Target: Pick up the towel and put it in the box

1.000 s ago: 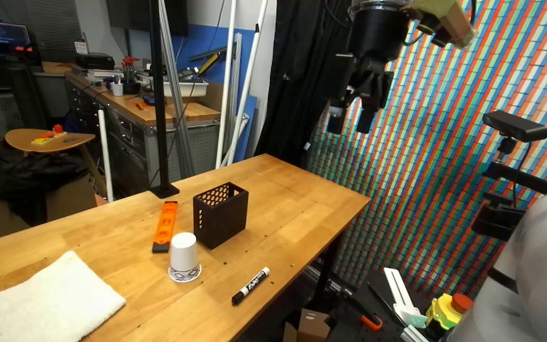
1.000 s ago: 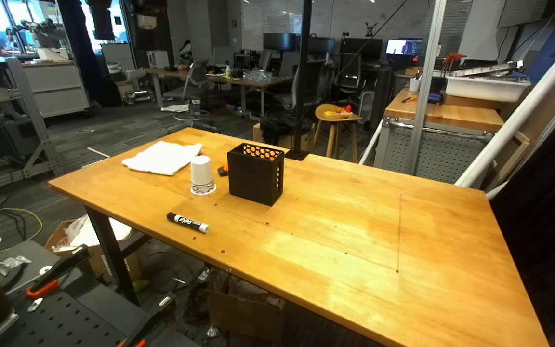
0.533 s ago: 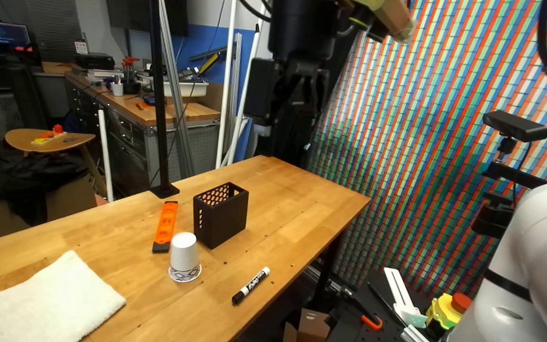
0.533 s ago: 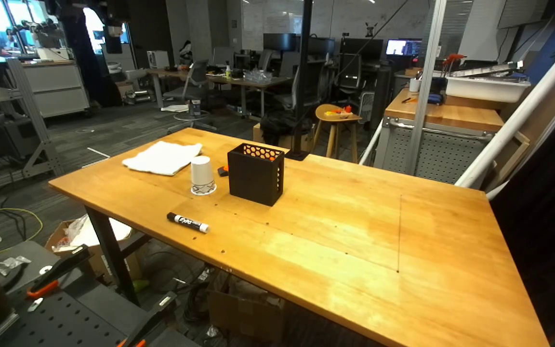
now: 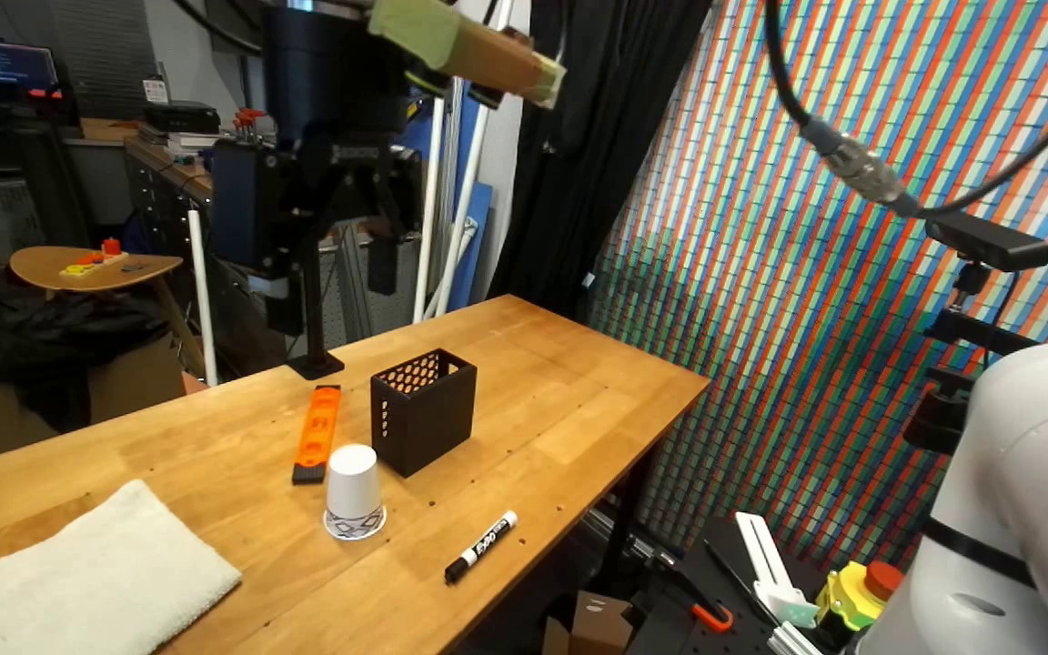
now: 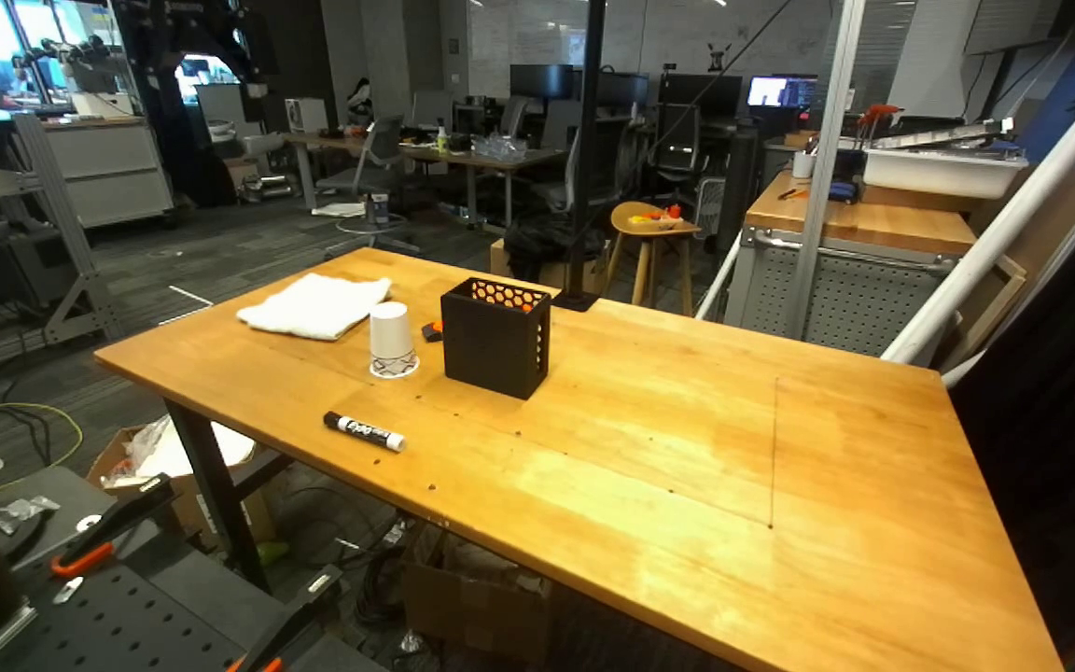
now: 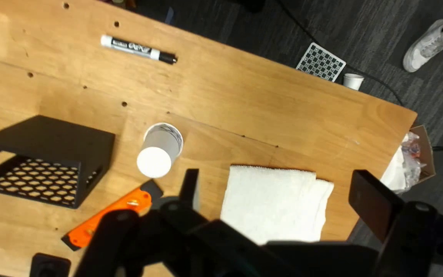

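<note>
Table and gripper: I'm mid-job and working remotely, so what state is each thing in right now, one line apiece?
Gripper, open, holding nothing, above the table
Towel, folded, lying on the table
Box, upright, open at the top
Paper cup, upside down, standing on its rim
Marker, lying on its side, capped
Orange bar with black ends, lying flat

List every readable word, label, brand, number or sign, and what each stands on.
"EXPO": on the black-and-white cylindrical plastic marker.
Too blurred: the marker's finer print.
Too small: lines on the lit rectangular monitor.
Too small: print on the white rectangular tag.
</note>
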`<action>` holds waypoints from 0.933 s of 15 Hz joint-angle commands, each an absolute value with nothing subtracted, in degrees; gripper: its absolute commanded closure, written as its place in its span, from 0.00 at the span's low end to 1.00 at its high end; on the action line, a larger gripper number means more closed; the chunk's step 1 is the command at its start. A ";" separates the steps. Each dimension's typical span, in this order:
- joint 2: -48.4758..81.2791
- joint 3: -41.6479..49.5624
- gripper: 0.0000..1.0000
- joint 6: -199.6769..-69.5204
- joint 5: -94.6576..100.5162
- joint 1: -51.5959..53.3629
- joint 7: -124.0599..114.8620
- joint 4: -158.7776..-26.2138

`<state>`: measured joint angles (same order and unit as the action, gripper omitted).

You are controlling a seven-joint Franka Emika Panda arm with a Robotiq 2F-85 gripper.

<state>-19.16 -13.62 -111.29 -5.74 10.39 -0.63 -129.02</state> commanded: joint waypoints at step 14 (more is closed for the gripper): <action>15.63 -15.75 0.00 -120.97 10.98 17.26 6.93 -98.99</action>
